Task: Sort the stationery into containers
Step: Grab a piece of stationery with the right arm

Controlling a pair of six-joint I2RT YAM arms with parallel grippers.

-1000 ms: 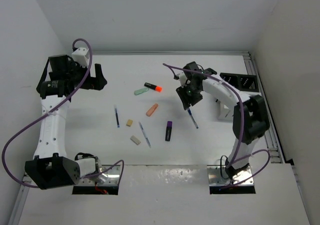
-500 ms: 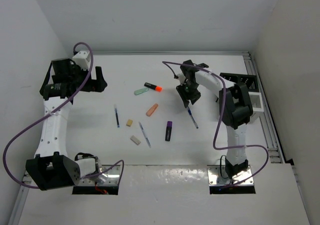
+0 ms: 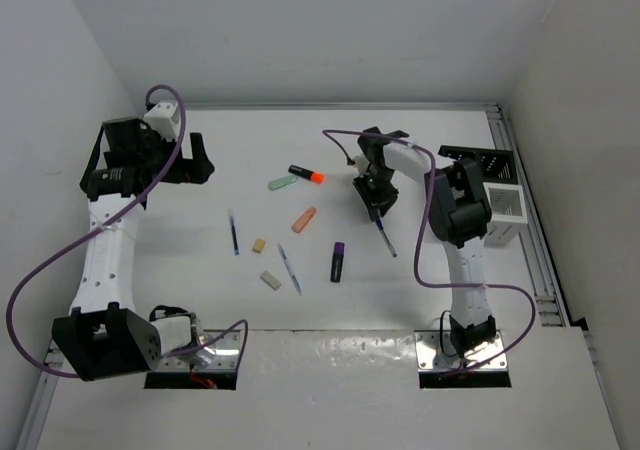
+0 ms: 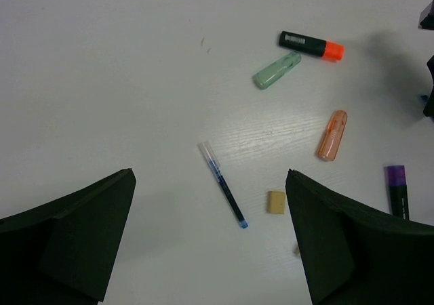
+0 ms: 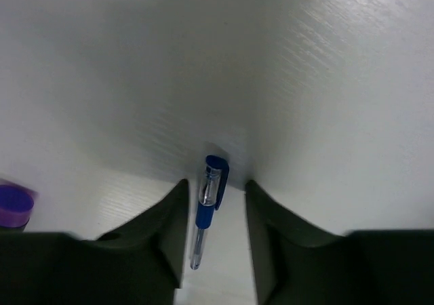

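My right pincer (image 5: 215, 184) points down at the desk (image 3: 250, 130), right of the middle. Its fingers are partly spread and stand either side of a thin blue pen (image 5: 207, 210). A sliver of bare desk shows on each side of the pen, so nothing is pinched.

Nearest the desk's near edge, left of centre, lies a small beige eraser (image 3: 270, 280). Just beside it is a second blue pen (image 3: 289, 269), lying slantwise. To the right of that pen is a purple-black highlighter (image 3: 338, 261). A little farther in sits a second beige eraser (image 3: 259, 244), with a third blue pen (image 3: 233, 232) to its left. Next comes an orange highlighter (image 3: 304, 219) near the middle of the desk. Beyond it lie a mint green highlighter (image 3: 282, 182) and a black highlighter with an orange tip (image 3: 306, 175), close together.

A white box (image 3: 500, 205) stands at the desk's right edge, with a black organiser (image 3: 480, 160) just beyond it toward the far right corner. All the stationery lies loose on the desk, outside both containers.

My left pincer (image 4: 209, 176) hangs near the far left corner, fingers spread wide and holding nothing.
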